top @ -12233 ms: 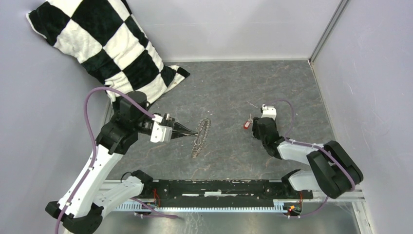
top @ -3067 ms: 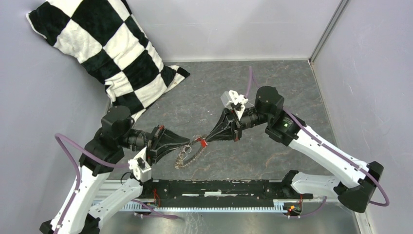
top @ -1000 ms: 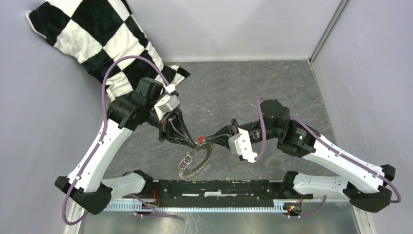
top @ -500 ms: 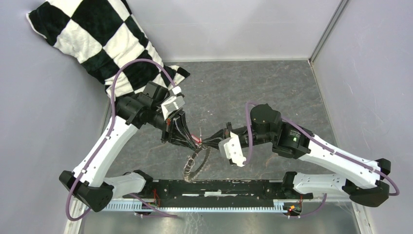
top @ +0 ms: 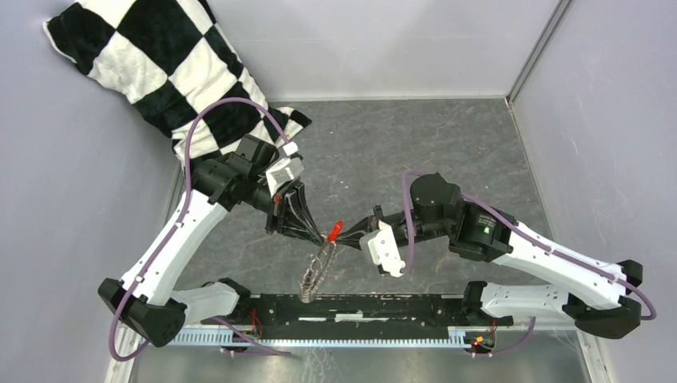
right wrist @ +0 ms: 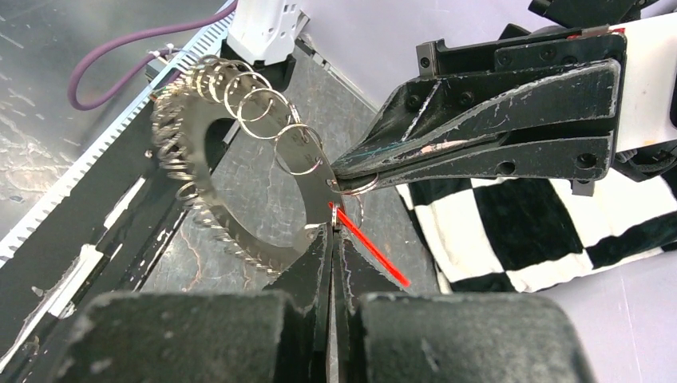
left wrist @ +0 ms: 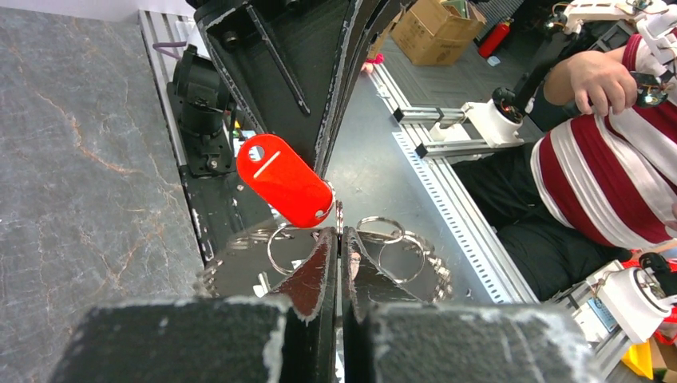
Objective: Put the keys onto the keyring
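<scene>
The small red key (left wrist: 283, 179), a flat oval head of bright red plastic with a thin silvery metal part at its narrow end, sits directly at the tips of the right gripper (right wrist: 331, 231). This gripper's fingers are pressed together on that narrow end. From these fingertips the long axis of the red head runs backward and to one side, slanting back toward the palm. In the right wrist view it is edge-on and looks like only a thin red line.

Just beyond the same fingertips, almost touching them, is the tip of the left gripper (right wrist: 339, 185). It comes in from the opposite side, and its jaws are closed on one small wire loop at the rim of the keyring (right wrist: 188, 179). The keyring is a thin silvery metal disc with a hollow centre, fringed with many little rings. It hangs below the left fingertips, above the grey marbled table (top: 399, 144).

Both grippers are equally near the red key, but only the right one carries it. I judge that the coming move depends on the short gap between the key's metal end and the pinched loop. I cannot tell whether the two are already linked.
</scene>
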`<state>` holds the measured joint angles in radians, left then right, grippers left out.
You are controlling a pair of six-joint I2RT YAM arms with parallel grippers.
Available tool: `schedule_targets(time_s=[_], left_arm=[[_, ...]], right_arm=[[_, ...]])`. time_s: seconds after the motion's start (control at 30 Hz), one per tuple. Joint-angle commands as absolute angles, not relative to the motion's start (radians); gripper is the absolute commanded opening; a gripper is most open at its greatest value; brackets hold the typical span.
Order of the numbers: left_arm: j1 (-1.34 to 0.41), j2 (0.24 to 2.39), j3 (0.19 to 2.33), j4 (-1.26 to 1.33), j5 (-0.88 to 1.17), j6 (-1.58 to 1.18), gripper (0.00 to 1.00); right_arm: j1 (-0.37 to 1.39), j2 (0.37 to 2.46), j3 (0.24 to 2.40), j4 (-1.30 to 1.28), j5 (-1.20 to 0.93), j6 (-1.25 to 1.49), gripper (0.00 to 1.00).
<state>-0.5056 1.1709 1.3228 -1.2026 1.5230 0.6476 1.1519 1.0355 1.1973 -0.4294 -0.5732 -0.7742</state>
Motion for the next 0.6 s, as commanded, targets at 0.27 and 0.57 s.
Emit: schedule_targets(time_s=[0.27,0.57], left_arm=[[-0.502,1.135,1.326,-1.176,1.634,0.648,0.02],[-0.502,1.147,1.325,-1.176,1.634,0.646,0.02]], right_arm=[[1.17,1.062,1.215,-0.382,-0.541,-0.753,0.01],[1.203,1.05,1.217,-0.379,-0.488,-0.768,0.01]])
